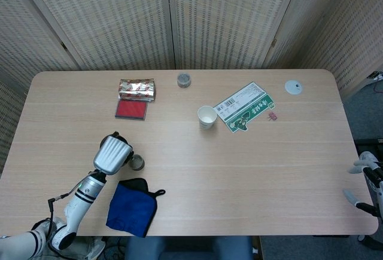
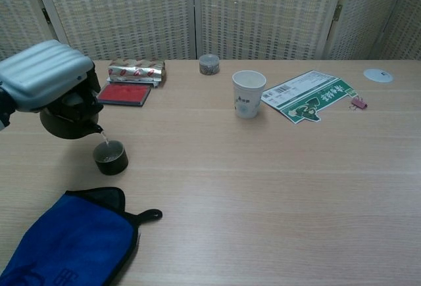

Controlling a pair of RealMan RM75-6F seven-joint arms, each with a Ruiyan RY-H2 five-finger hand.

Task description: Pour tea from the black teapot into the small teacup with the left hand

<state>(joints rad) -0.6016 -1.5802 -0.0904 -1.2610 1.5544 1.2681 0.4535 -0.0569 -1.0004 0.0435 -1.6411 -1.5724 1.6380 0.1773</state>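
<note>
My left hand point(image 2: 43, 82) point(image 1: 112, 153) grips the black teapot point(image 2: 67, 120), holding it tilted above the table at the near left. A thin stream of tea runs from the spout into the small dark teacup point(image 2: 110, 157) point(image 1: 137, 162) just below and to the right. In the head view the hand hides most of the teapot. My right hand point(image 1: 366, 183) hangs off the table's right edge, only partly in frame, its fingers apart and nothing in it.
A blue cloth point(image 2: 69, 241) lies near the front edge, just below the teacup. Mid-table stands a white paper cup point(image 2: 248, 93) beside a green leaflet point(image 2: 308, 96). A red pad point(image 2: 123, 93), foil packet point(image 2: 136, 71), small tin point(image 2: 209, 64) and white disc point(image 2: 377, 75) sit further back.
</note>
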